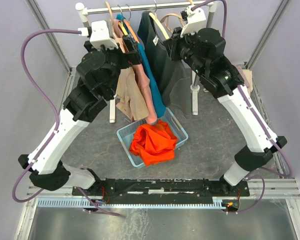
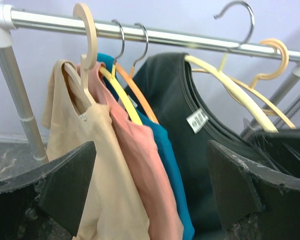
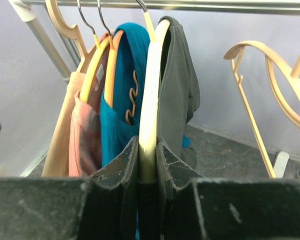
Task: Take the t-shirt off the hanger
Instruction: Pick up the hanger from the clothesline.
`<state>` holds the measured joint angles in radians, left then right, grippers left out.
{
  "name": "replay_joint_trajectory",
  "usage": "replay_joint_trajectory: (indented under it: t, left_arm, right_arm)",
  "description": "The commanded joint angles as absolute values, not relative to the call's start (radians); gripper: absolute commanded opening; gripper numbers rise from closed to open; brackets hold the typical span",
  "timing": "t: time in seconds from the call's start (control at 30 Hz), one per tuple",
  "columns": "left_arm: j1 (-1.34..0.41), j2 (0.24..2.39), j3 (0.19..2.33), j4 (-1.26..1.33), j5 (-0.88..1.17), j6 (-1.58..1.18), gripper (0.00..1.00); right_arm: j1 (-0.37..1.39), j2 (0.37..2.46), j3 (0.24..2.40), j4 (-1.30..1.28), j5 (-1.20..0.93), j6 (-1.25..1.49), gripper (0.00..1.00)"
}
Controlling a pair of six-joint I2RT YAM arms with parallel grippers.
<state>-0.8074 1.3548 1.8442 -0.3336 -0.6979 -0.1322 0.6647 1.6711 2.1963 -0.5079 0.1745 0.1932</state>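
Barely started, I reckon; my right gripper (image 3: 148,160) is pinched on the cream hanger (image 3: 151,95); the dark t-shirt (image 3: 179,85) hangs on it at the rail (image 3: 215,5); left gripper (image 2: 150,172) gapes wide, empty; pulling the shirt off is all left.

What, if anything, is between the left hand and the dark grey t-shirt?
The teal shirt. The open left hand doesn't face the dark grey t-shirt directly; the teal shirt hangs between them. The right hand is shut on the hanger.
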Motion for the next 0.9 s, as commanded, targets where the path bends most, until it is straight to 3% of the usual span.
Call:
replay_joint_trajectory:
  t: [0.0, 0.27, 0.6, 0.87]
  left_arm:
    - [-0.745, 1.402, 1.932, -0.281, -0.585, -0.106, 0.96]
    - [-0.647, 1.518, 2.012, -0.243, -0.304, -0.166, 0.94]
    - [-0.634, 1.702, 2.217, -0.238, -0.05, -0.206, 0.91]
    - [-0.634, 1.666, 2.138, -0.131, 0.084, -0.243, 0.91]
  right_arm:
    - [0.66, 1.558, 2.15, -0.409, 0.15, 0.194, 0.01]
    - [0.66, 1.373, 1.99, -0.432, 0.118, 0.218, 0.01]
    - [0.661, 1.246, 1.951, -0.495, 0.116, 0.253, 0.01]
    - [0.661, 1.221, 1.938, -0.502, 0.126, 0.245, 0.01]
